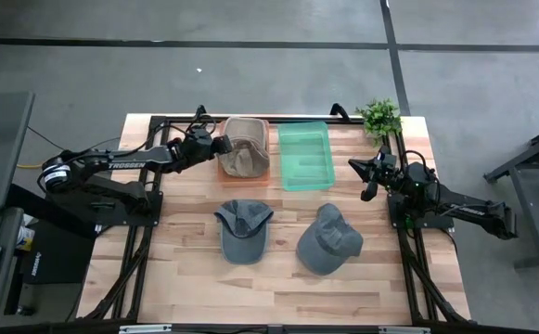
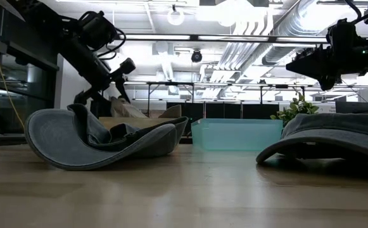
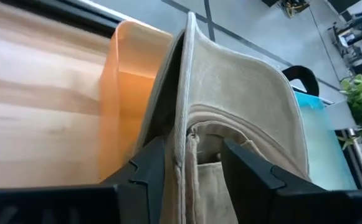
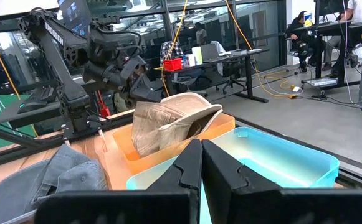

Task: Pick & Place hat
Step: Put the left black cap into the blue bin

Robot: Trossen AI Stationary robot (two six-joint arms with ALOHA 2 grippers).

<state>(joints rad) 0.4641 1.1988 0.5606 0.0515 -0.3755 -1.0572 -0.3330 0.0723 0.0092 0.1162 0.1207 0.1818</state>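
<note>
Tan hat (image 1: 242, 158) in orange bin (image 1: 223, 167), teal bin (image 1: 304, 156) beside, grey caps (image 1: 242, 228) nearby

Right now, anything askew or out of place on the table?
The tan hat is not lying flat: it stands on edge in the orange bin, leaning and poking above the rim, the left gripper at it with fingers open. The green bin is empty; two grey hats lie on the table.
</note>
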